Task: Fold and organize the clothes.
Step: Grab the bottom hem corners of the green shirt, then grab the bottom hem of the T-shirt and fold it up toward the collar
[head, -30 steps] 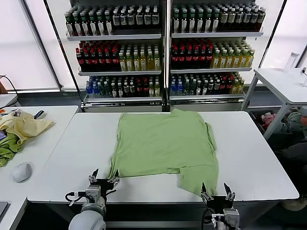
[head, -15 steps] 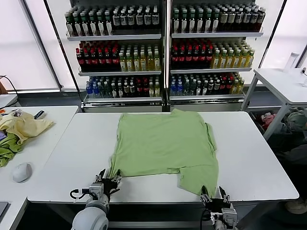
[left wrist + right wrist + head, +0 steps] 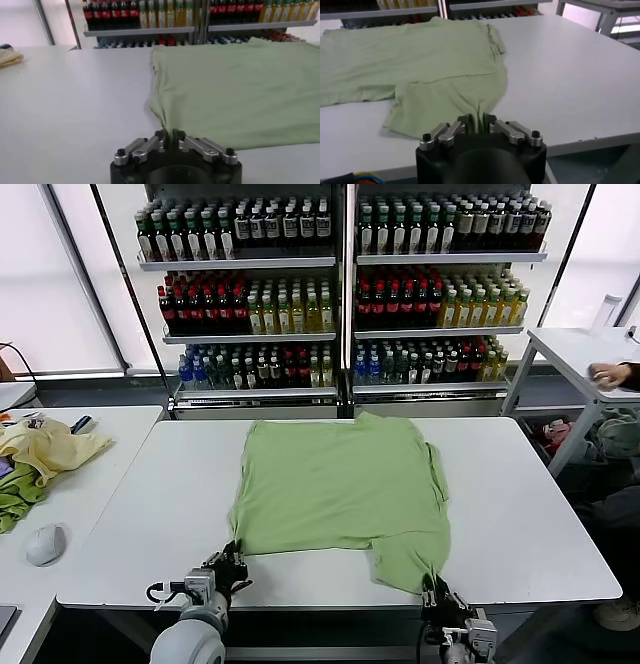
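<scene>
The light green soft-fabric shirt lies flat mid-bench. Left gripper and right gripper have jaws closed, pinching its near corners. Bottle-filled shelves stand behind; a pale yellow garment lies on the side bench.

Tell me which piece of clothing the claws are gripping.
The light green shirt spread flat on the middle table; the yellow garment and darker green cloth lie bunched on the side table.

You had both sets of fingers spread wide a second ago; now your left gripper has closed on the near left corner of the shirt, and your right gripper has pinched the near right corner, bunching the cloth there.
</scene>
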`<act>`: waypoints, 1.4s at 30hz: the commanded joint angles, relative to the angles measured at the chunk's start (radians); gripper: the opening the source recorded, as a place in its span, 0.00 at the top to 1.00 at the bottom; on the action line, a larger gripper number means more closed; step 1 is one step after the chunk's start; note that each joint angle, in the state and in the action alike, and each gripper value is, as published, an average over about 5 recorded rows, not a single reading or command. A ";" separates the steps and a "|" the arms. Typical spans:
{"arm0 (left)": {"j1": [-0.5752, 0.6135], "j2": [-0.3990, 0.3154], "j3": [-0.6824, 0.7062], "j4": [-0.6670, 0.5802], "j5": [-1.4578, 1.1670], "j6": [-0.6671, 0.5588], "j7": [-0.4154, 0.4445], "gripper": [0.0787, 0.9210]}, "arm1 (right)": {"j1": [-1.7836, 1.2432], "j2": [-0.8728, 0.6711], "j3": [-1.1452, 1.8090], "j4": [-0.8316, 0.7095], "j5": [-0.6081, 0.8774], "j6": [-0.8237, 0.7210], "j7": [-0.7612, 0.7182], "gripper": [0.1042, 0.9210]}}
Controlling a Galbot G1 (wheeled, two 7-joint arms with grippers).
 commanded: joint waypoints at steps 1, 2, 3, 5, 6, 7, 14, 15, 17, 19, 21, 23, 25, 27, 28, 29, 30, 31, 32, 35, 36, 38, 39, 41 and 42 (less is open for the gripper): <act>0.018 0.018 -0.006 -0.066 0.016 -0.147 0.009 0.96 | 0.001 -0.014 0.030 0.034 -0.007 0.109 -0.056 0.98; 0.017 0.025 -0.008 -0.079 0.014 -0.158 0.010 0.96 | 0.005 -0.022 0.041 0.041 -0.006 0.128 -0.062 0.98; 0.016 0.033 -0.011 -0.090 0.008 -0.165 0.009 0.96 | 0.011 -0.030 0.053 0.046 -0.005 0.144 -0.069 0.98; 0.012 0.050 -0.016 -0.104 -0.009 -0.175 0.009 0.96 | 0.025 -0.048 0.077 0.050 0.001 0.173 -0.078 0.98; 0.010 0.060 -0.019 -0.109 -0.019 -0.178 0.009 0.96 | 0.034 -0.056 0.088 0.050 0.005 0.183 -0.082 0.98; 0.007 0.070 -0.022 -0.111 -0.031 -0.179 0.009 0.96 | 0.045 -0.065 0.098 0.048 0.010 0.190 -0.084 0.98; -0.064 0.129 -0.023 -0.084 -0.096 -0.183 0.029 0.96 | 0.167 -0.117 0.125 -0.013 0.051 0.203 -0.087 0.98; -0.083 0.133 -0.017 -0.071 -0.099 -0.183 0.031 0.96 | 0.191 -0.123 0.123 -0.029 0.054 0.202 -0.087 0.98; -0.128 0.140 0.002 -0.036 -0.101 -0.183 0.033 0.96 | 0.247 -0.137 0.113 -0.066 0.059 0.202 -0.086 0.98; -0.171 0.142 0.025 0.005 -0.100 -0.183 0.034 0.96 | 0.302 -0.151 0.092 -0.105 0.062 0.200 -0.086 0.98; -0.215 0.141 0.053 0.049 -0.097 -0.182 0.033 0.96 | 0.358 -0.162 0.062 -0.149 0.063 0.199 -0.085 0.98; -0.258 0.136 0.079 0.093 -0.092 -0.181 0.029 0.96 | 0.408 -0.171 0.031 -0.197 0.062 0.198 -0.085 0.98; -0.301 0.130 0.103 0.139 -0.087 -0.178 0.024 0.96 | 0.456 -0.176 0.001 -0.245 0.059 0.197 -0.085 0.98; -0.341 0.125 0.123 0.186 -0.080 -0.175 0.020 0.96 | 0.501 -0.180 -0.030 -0.290 0.052 0.195 -0.086 0.98; -0.359 0.122 0.133 0.210 -0.076 -0.174 0.020 0.96 | 0.524 -0.182 -0.044 -0.311 0.047 0.195 -0.087 0.98; -0.377 0.119 0.143 0.233 -0.070 -0.175 0.019 0.96 | 0.546 -0.183 -0.058 -0.333 0.041 0.195 -0.089 0.98; -0.391 0.116 0.151 0.255 -0.063 -0.176 0.018 0.96 | 0.567 -0.184 -0.071 -0.351 0.035 0.195 -0.091 0.98; -0.408 0.112 0.160 0.276 -0.055 -0.177 0.017 0.96 | 0.588 -0.184 -0.084 -0.370 0.027 0.195 -0.094 0.98; -0.420 0.108 0.167 0.297 -0.048 -0.179 0.016 0.96 | 0.608 -0.184 -0.095 -0.388 0.019 0.195 -0.097 0.98; -0.450 0.095 0.185 0.344 -0.028 -0.181 0.013 0.96 | 0.650 -0.177 -0.122 -0.433 -0.006 0.190 -0.104 0.98; -0.457 0.090 0.189 0.357 -0.021 -0.181 0.012 0.96 | 0.658 -0.174 -0.127 -0.444 -0.012 0.188 -0.106 0.98; -0.469 0.080 0.198 0.379 -0.005 -0.181 0.009 0.96 | 0.668 -0.168 -0.134 -0.461 -0.023 0.184 -0.108 0.98; -0.474 0.075 0.202 0.389 0.004 -0.180 0.007 0.96 | 0.670 -0.165 -0.136 -0.469 -0.029 0.182 -0.109 0.98; -0.483 0.065 0.209 0.406 0.018 -0.178 0.000 0.96 | 0.672 -0.159 -0.140 -0.484 -0.041 0.180 -0.110 0.98; -0.486 0.061 0.211 0.414 0.023 -0.177 -0.004 0.96 | 0.673 -0.156 -0.140 -0.491 -0.047 0.180 -0.111 0.98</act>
